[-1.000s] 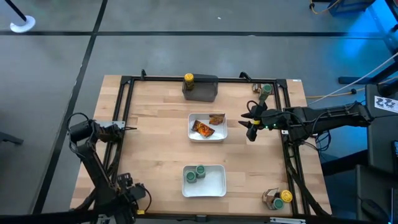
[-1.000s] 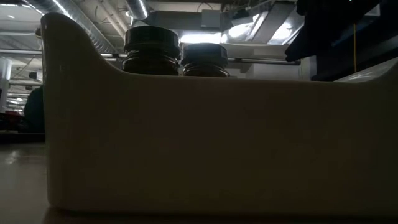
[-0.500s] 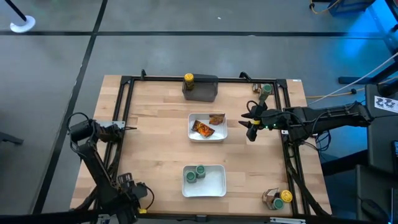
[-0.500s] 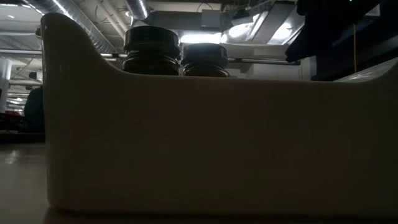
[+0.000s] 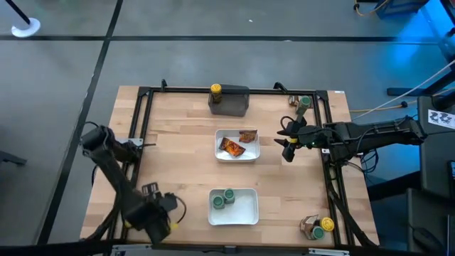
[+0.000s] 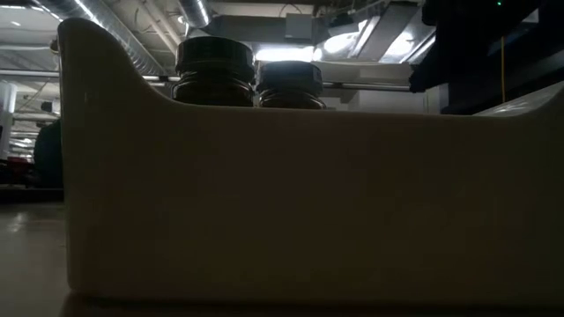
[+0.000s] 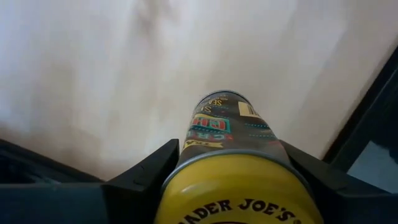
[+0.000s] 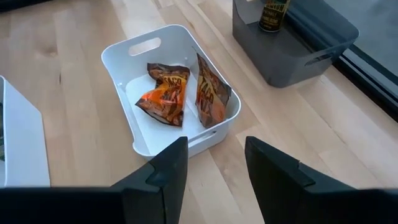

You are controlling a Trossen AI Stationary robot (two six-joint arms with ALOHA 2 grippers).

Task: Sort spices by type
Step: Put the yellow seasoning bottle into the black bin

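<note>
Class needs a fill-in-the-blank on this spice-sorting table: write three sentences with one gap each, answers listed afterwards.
1. The left gripper is closed on a jar with a ______ lid.
2. The near white tray holds two jars with ______ lids.
3. The middle white tray, in front of the empty right gripper, holds orange-brown ______.

Missing words: yellow; green; sachets

Bare wood lies open between the sachet tray [image 5: 237,156] and the green-lidded jars' tray [image 5: 245,211], while the black frame rails [image 5: 330,186] fence both table sides.
</note>
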